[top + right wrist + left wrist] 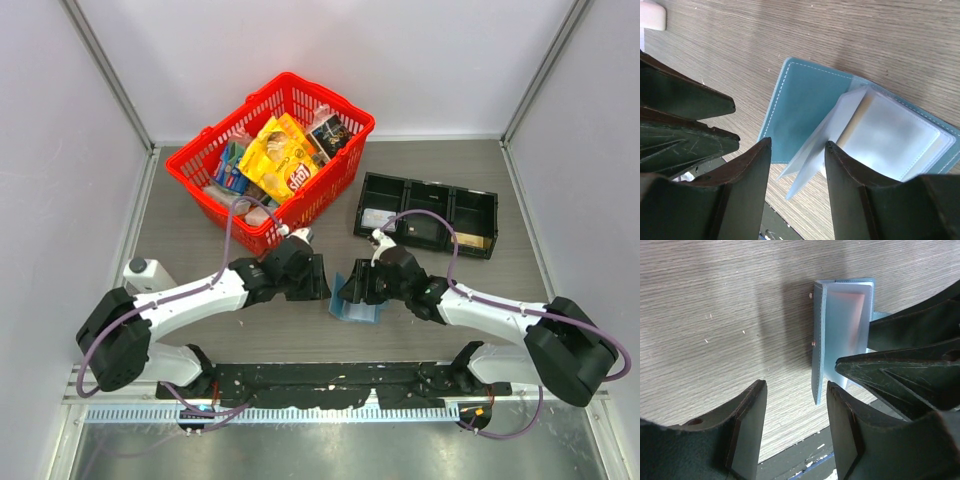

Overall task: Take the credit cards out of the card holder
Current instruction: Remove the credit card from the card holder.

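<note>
**Colleague:** What does the overhead camera give you that the wrist cameras don't?

**Operator:** The layout. I see the card holder (357,302) as a small blue patch midway along the desk (550,210), closer to the near edge than the far one. The left arm (190,300) and right arm (490,305) stretch low and inward, so their black heads meet over it. A red plastic mesh basket (345,150) of snack packets (280,155) sits toward the far left corner. A black three-compartment tray (427,190) sits toward the far right corner, with one tan-gold credit card (475,241) in its right compartment.

**Colleague:** And the wrist views?

**Operator:** They show me the fingers. From the left wrist, the left gripper (795,390) is spread wide. Only wood-grain desk lies between its dark, scuffed fingers, and it holds nothing. The holder sits just beyond them, one panel raised on edge, with a warm tint behind frosted plastic. From the right wrist, the right gripper (797,147) is parted too. Its fingers sit either side of a loose clear sleeve (820,140) that lifts off a flat teal panel edged with white stitching. I see a gap on both sides, so nothing is clamped. I cannot tell whether that warm tint is a card.
</note>
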Motion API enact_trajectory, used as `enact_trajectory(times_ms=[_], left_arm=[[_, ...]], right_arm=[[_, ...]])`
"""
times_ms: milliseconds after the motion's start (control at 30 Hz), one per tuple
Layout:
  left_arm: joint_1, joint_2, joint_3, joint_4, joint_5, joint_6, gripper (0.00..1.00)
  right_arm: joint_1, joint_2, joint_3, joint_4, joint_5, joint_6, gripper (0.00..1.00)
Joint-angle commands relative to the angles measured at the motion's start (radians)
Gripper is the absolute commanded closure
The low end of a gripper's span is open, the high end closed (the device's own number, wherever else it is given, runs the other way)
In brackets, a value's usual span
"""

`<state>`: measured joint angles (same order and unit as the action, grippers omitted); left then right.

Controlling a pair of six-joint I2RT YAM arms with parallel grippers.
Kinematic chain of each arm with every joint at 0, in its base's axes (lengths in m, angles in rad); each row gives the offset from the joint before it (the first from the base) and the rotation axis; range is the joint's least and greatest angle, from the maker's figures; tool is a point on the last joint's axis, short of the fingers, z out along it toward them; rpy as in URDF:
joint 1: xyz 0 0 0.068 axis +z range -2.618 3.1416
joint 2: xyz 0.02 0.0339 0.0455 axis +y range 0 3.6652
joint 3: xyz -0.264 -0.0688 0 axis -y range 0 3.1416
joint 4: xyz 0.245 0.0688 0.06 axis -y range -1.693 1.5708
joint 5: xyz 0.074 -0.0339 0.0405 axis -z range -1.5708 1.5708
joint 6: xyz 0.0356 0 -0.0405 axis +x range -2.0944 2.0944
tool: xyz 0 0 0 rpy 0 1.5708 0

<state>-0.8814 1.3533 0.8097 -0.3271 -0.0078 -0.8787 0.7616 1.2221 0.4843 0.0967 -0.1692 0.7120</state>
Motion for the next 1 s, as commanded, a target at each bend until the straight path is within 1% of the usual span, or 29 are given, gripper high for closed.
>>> enact_trajectory(times_ms=[0, 133, 167, 333, 433, 600, 967], left_arm=[[0.01, -0.057, 0.057, -0.044, -0.02, -0.008, 0.47], [0.01, -0.079, 0.095, -0.041, 0.003, -0.008, 0.6], [0.01, -0.074, 0.106, -0.04, 0.035, -0.006, 0.62], [0.009, -0.043, 0.144, -0.003, 0.118, -0.009, 0.7], [0.001, -0.013, 0.166, 0.005, 0.144, -0.006, 0.74], [-0.001, 0.026, 0.161, 0.019, 0.134, -0.002, 0.78], [-0.001, 0.113, 0.187, 0.046, 0.149, 0.007, 0.76]], right_arm=[[-0.001, 0.011, 0.036, 0.07, -0.035, -0.016, 0.48], [-0.001, 0.007, 0.04, 0.037, -0.003, -0.022, 0.48], [-0.001, 0.004, 0.04, 0.034, 0.002, -0.02, 0.48], [-0.001, 0.001, 0.036, 0.026, 0.014, -0.02, 0.49], [-0.001, 0.002, 0.036, 0.028, 0.016, -0.019, 0.51], [-0.001, 0.002, 0.034, 0.031, 0.011, -0.023, 0.52], [-0.001, -0.012, 0.013, 0.029, 0.014, -0.022, 0.52]])
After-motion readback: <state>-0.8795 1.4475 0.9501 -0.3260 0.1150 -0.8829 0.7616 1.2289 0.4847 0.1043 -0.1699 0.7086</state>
